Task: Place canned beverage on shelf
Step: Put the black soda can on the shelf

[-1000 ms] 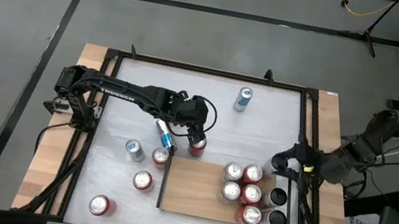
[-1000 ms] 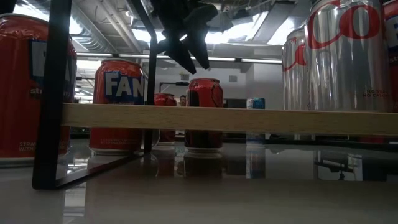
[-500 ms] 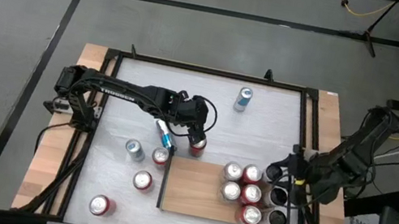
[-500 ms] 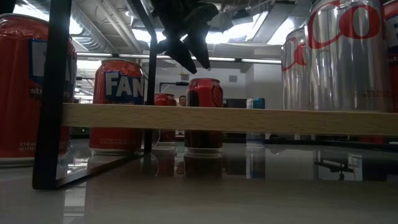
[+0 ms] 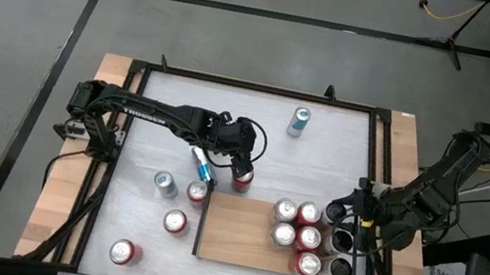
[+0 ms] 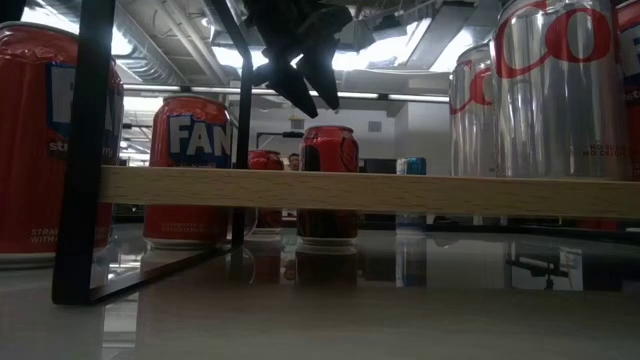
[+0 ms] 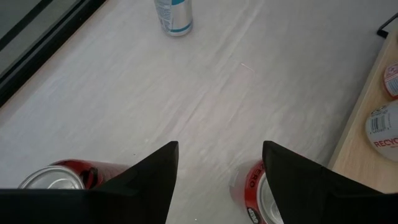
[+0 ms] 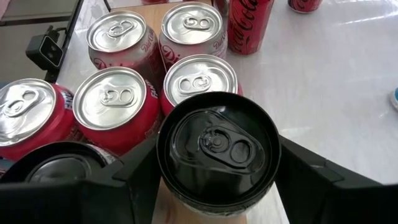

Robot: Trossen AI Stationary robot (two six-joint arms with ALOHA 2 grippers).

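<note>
At the shelf's right end, the right gripper (image 8: pixel 217 180) has its fingers (image 8: pixel 317 180) clenched on a black can (image 8: pixel 217 146).
That shelf (image 5: pixel 243 233), a wooden board, lies at the desk's (image 5: pixel 322 161) near edge, right of centre, with five red and silver cans (image 5: pixel 298 236) grouped on its right half; the black can sits just beside them, and another black can (image 5: pixel 340 270) stands near it. Near the desk's middle, the left gripper (image 5: pixel 241 170) hangs with fingers (image 7: pixel 146 180) spread and released over a red can (image 5: pixel 244 180) just off the shelf's far left corner. A blue can (image 5: pixel 298 121) stands near the far edge.
</note>
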